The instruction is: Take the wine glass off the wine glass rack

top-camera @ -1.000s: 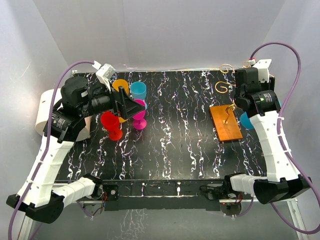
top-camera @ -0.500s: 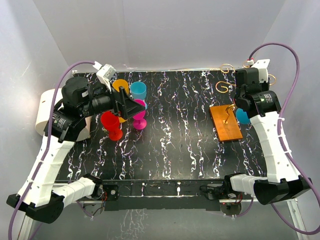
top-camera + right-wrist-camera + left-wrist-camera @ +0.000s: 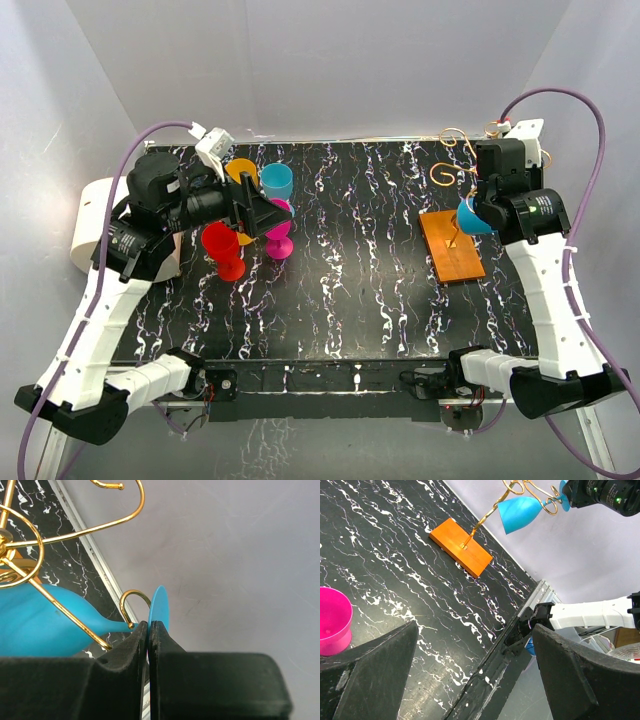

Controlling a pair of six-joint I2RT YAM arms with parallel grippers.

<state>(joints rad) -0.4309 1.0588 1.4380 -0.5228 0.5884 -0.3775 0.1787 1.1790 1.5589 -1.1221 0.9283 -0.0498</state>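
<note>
Status: right gripper [image 3: 149,630] is clamped on the foot disc of the blue wine glass [image 3: 472,217]. The glass hangs tilted at the top of the wine glass rack [image 3: 452,250], stem resting in a curled gold hook, bowl beside the wire stem above the orange base. Left gripper [image 3: 265,215] has jaws spread wide with nothing between them, over the upright pink glass [image 3: 279,238]; red glass [image 3: 222,247], orange glass [image 3: 240,170] and light-blue glass [image 3: 276,180] stand close around, far from the rack.

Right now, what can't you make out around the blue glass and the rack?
Top view: some wine glass rack hooks sit behind the right arm.
Right wrist view: whether the wine glass stem is off its hook; the right hand covers that spot.
Left wrist view: the pink cup is cut by the left edge.
</note>
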